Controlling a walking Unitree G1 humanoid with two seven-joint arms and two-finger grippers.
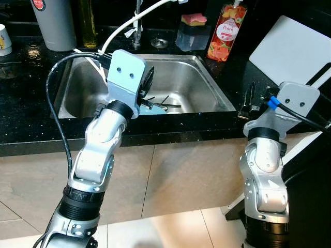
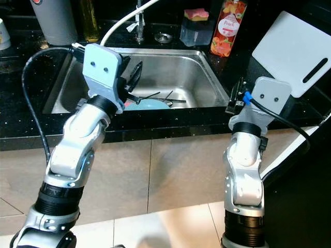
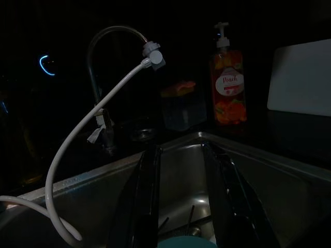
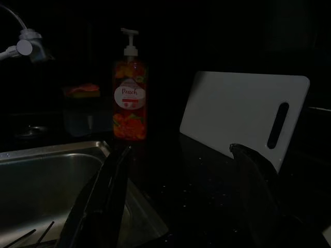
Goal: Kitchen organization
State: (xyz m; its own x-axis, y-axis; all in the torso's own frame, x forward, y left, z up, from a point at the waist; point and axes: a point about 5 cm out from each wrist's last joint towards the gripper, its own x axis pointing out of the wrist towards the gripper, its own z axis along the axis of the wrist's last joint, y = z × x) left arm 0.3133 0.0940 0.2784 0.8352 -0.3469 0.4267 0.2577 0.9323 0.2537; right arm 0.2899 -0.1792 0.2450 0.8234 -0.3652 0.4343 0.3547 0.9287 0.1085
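Steel sink (image 1: pixel 207 85) set into a black speckled counter (image 1: pixel 31 124), holding a pale blue plate (image 2: pixel 147 104) and some dark thin utensils (image 2: pixel 160 97) lying across it near the front wall. Left gripper (image 3: pixel 181 206) hangs over the front edge of the sink, its two black fingers (image 3: pixel 147 196) parted with nothing between them, the plate's rim far below their tips. Right gripper (image 4: pixel 181 201) sits above the counter at the sink's right corner, fingers spread wide and holding nothing. White hose (image 1: pixel 129 23) runs from the tap (image 3: pixel 150 51) down into the basin. Behind the sink stand an orange soap bottle (image 1: pixel 226 32) and a clear tub with a pink sponge (image 1: pixel 193 19); a white cutting board (image 2: pixel 295 49) leans at the right
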